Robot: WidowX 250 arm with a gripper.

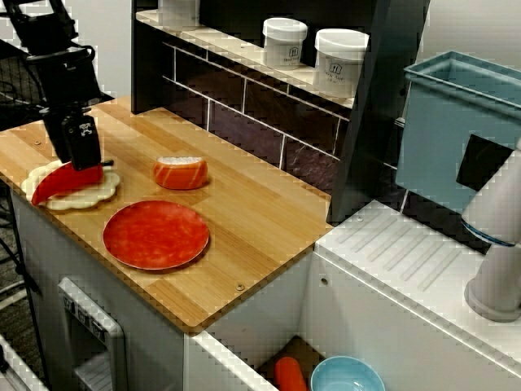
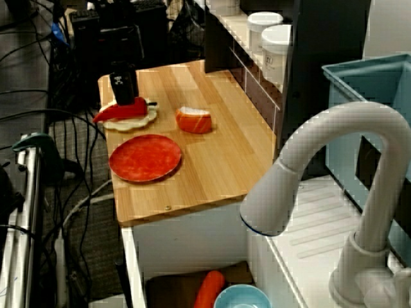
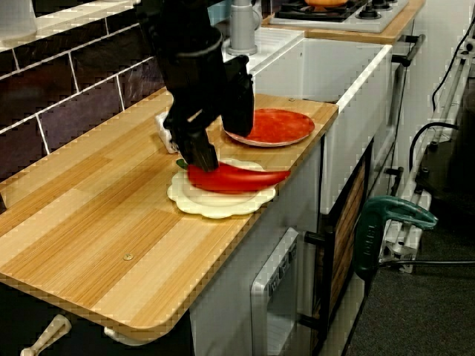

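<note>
My black gripper (image 1: 81, 167) is at the left end of the wooden counter (image 1: 260, 220), open over the stem end of a red chili pepper (image 1: 59, 182). The pepper lies across a cream scalloped plate (image 1: 81, 199), touching it. In the view from the counter's end the gripper (image 3: 200, 159) is open above the pepper (image 3: 237, 178) on the cream plate (image 3: 215, 204). A flat red plate (image 1: 155, 235) sits just right of it near the front edge. A salmon sushi piece (image 1: 181, 172) lies behind the red plate.
Three white jars (image 1: 285, 41) (image 1: 340, 61) stand on the tiled shelf behind the counter. Right of the counter is a sink holding a blue bowl (image 1: 348, 376) and a carrot (image 1: 289, 373), with a white faucet (image 2: 321, 160) and a blue bin (image 1: 456, 122).
</note>
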